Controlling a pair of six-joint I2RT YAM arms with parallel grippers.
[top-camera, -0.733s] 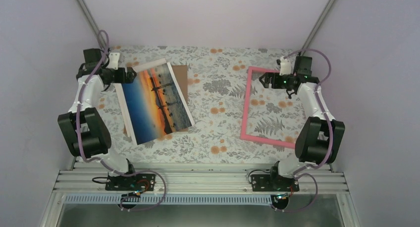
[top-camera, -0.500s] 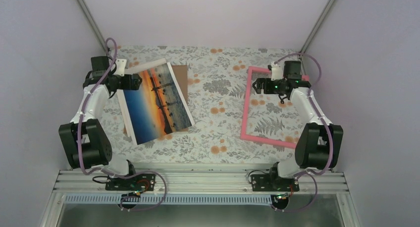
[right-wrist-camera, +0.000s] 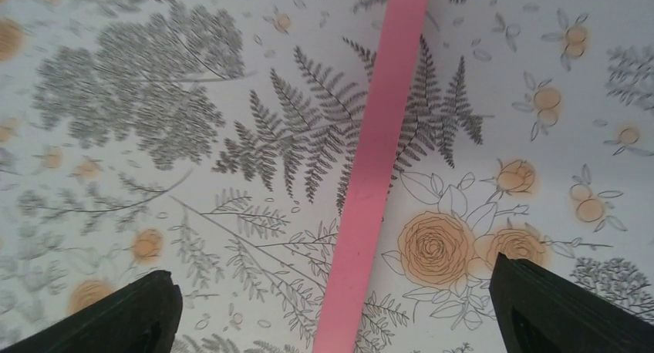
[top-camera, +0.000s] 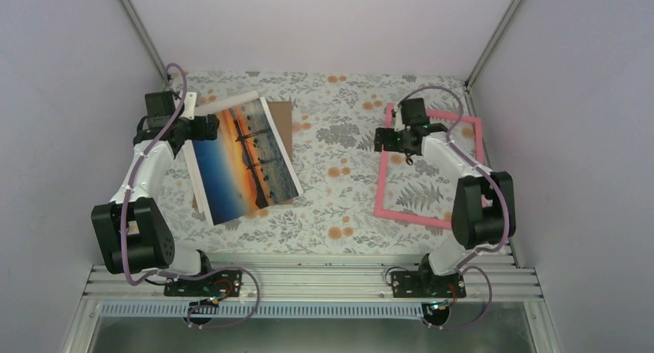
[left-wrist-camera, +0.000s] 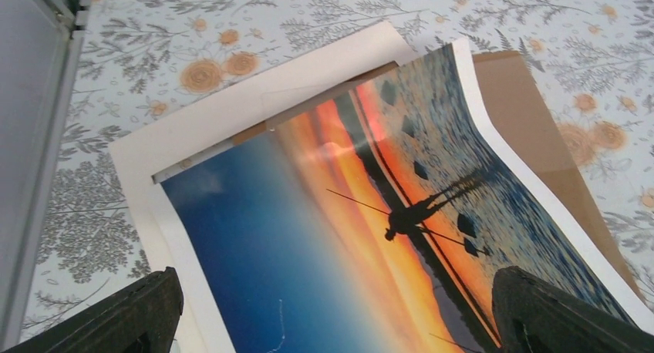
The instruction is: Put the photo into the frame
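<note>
fingers (left-wrist-camera: 123,314) of both arms are open and empty; photo (top-camera: 243,156) lies at the left, frame (top-camera: 380,183) at the right, nothing inserted yet.

Glossy paper photo (left-wrist-camera: 362,214), matt pink frame (right-wrist-camera: 374,168)

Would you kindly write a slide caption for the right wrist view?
Open right gripper hovering over one side of the pink frame on the floral tablecloth.

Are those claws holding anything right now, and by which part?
Nothing is held. The left gripper hangs open over the photo, the right gripper open over the frame.
</note>
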